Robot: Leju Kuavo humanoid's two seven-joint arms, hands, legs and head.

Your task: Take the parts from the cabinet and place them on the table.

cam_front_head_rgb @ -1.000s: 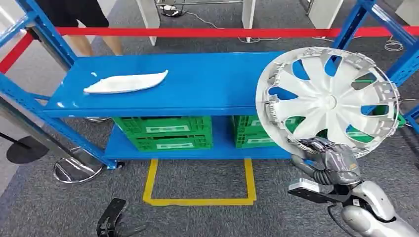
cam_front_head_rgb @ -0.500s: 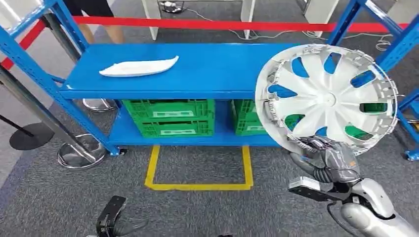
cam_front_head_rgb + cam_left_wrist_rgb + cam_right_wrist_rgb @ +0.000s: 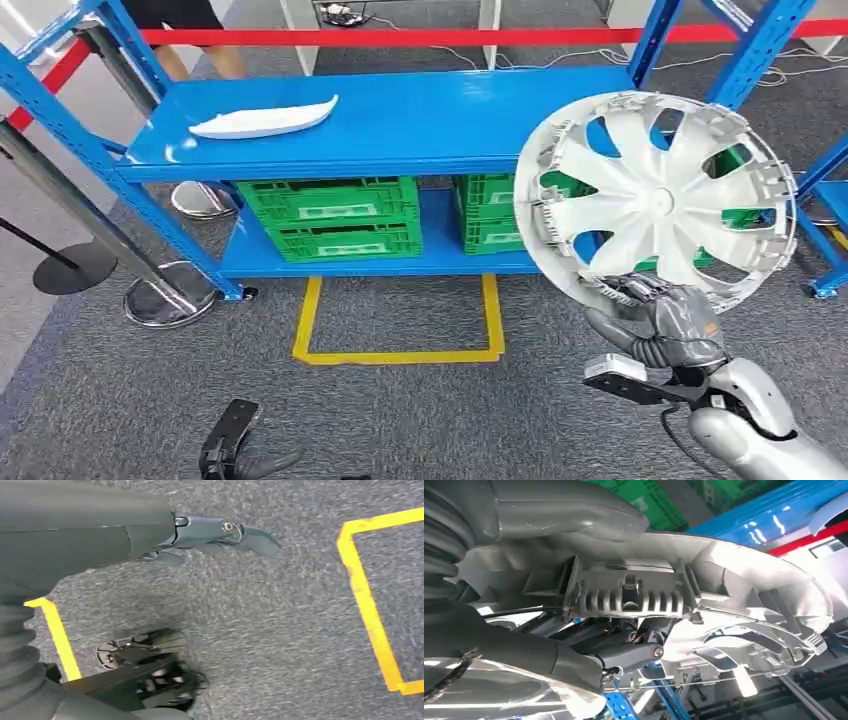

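A large silver-white wheel cover (image 3: 655, 200) stands upright in front of me, and my right hand (image 3: 662, 322) grips its lower rim. In the right wrist view the thumb and dark fingers of that right hand (image 3: 589, 655) clamp the ribbed rim of the wheel cover (image 3: 734, 580). A long white curved part (image 3: 265, 118) lies on the top shelf of the blue cabinet (image 3: 450, 125), at its left end. My left hand (image 3: 235, 450) hangs low over the carpet; in the left wrist view the left hand (image 3: 125, 535) holds nothing and its fingers are stretched out.
Green crates (image 3: 335, 215) fill the cabinet's lower shelf. A yellow tape rectangle (image 3: 400, 355) marks the grey carpet in front of it. A red bar (image 3: 400, 37) runs behind the cabinet, a person's legs (image 3: 190, 30) stand beyond it, and a round stand base (image 3: 165, 300) sits at the left.
The whole picture has shifted, so the camera has moved: the cabinet now sits higher and further left. The wheel cover stays in my right hand at the same place.
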